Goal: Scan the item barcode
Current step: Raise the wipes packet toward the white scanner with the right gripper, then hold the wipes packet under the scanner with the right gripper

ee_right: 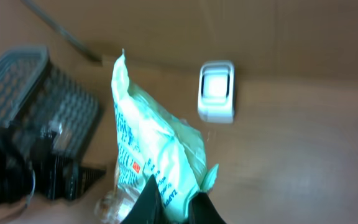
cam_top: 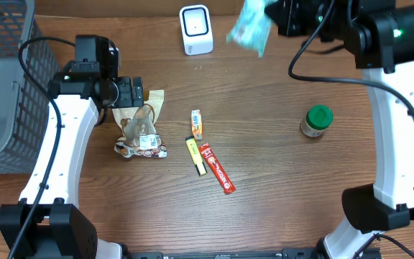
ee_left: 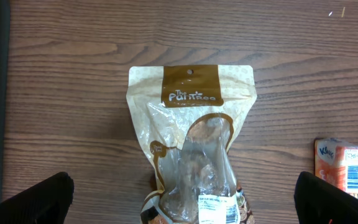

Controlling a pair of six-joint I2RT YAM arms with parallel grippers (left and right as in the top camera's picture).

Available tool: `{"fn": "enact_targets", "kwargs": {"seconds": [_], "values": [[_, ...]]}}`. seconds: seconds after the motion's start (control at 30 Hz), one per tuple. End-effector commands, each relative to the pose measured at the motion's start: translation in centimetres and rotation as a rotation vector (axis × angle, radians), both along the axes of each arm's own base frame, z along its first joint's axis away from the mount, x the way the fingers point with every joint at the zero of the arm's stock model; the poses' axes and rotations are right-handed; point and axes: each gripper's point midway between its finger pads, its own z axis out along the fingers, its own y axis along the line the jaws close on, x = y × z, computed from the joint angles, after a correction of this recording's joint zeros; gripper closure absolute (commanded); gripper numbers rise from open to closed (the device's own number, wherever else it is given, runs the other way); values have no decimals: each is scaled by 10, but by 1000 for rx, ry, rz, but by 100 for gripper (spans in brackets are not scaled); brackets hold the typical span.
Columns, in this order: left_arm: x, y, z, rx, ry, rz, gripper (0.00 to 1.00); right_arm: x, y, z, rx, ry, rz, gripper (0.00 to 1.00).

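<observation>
I work at a dark brown wooden table (cam_top: 279, 187), its grain running side to side. A plain tan wall (ee_right: 303, 37) stands along its far edge. The light falls soft and even.

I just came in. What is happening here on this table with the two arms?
The right fingers are shut on a pale green packet, held up in the air near the white scanner at the far edge of the table. The left fingers hang open above a brown snack pouch that lies on the table.
</observation>
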Motion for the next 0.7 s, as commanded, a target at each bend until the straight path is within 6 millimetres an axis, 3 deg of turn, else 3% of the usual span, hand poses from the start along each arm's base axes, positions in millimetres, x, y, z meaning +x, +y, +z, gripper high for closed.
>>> {"fn": "enact_targets", "kwargs": {"seconds": [0.0, 0.1, 0.23, 0.67], "values": [[4, 1, 5, 10, -15, -3, 0, 11, 5, 20, -61, -122, -62, 96], [4, 1, 5, 10, -15, -3, 0, 27, 24, 22, -117, -214, -51, 96], [4, 1, 5, 10, -15, -3, 0, 56, 44, 8, -187, -272, -117, 96], [4, 1, 5, 10, -15, -3, 0, 159, 103, -98, -373, -387, -244, 96]]}}
